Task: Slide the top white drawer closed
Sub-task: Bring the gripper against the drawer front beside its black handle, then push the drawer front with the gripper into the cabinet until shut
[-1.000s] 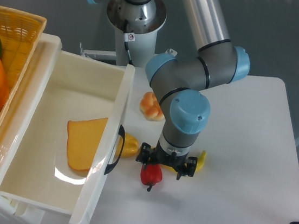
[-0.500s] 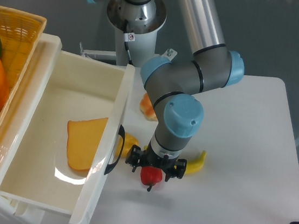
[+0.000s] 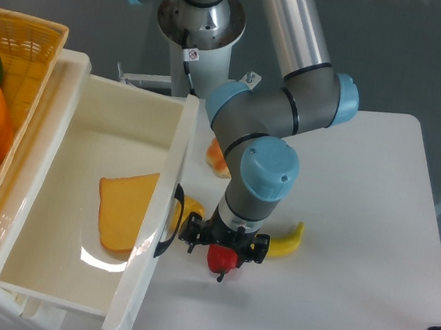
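So the top white drawer (image 3: 87, 205) is pulled way out on the left side, wide and deep, glossy hard plastic. My guess is it's light and stiff and slides easy, so no real grab needed: a flat push on the front panel should do it, ideally near the middle by the black handle (image 3: 171, 222) so it doesn't skew on its runners. That gloss looks slippery though, so a glancing contact could skid off. There's 1 orange wedge-shaped piece (image 3: 125, 211) lying inside the drawer, probably too light to matter.

The counter (image 3: 357, 230) is a plain white top to the right of the drawer, smooth, with a grey floor or wall behind it. Left of the drawer sits a yellow wicker basket (image 3: 19, 36) with some food in it.

The pincer (image 3: 222, 244) hangs just right of the handle, low over the counter. Whether it's actually spread or closed I can't tell, a red pepper (image 3: 223, 259) sits right under it. Also right of the drawer: a banana (image 3: 285, 241), a yellow thing (image 3: 192, 209) beside the handle, and an orange item (image 3: 217, 155) half hidden behind the arm.
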Tool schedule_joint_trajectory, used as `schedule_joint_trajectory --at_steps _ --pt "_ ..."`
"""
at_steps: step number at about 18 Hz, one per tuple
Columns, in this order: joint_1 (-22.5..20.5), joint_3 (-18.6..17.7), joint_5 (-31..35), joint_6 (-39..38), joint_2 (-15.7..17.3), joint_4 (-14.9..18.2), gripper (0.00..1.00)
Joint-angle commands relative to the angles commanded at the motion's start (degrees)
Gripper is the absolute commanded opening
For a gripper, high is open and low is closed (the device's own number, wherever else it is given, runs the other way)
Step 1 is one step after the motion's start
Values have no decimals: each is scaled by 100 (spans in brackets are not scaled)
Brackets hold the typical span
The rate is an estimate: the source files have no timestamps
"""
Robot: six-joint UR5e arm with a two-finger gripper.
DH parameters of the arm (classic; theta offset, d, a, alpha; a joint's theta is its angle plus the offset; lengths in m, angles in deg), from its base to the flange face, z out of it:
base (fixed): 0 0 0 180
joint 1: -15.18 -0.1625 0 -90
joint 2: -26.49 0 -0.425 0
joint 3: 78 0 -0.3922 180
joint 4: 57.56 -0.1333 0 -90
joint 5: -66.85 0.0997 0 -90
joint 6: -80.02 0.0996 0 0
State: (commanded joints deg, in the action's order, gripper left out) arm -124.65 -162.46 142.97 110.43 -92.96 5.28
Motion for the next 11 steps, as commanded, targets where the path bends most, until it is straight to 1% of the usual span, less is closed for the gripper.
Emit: schedule_joint_trajectory --at_steps 9,11 --pt "70 0 -71 44 61 9 100" --pt "62 17 -79 44 88 79 100"
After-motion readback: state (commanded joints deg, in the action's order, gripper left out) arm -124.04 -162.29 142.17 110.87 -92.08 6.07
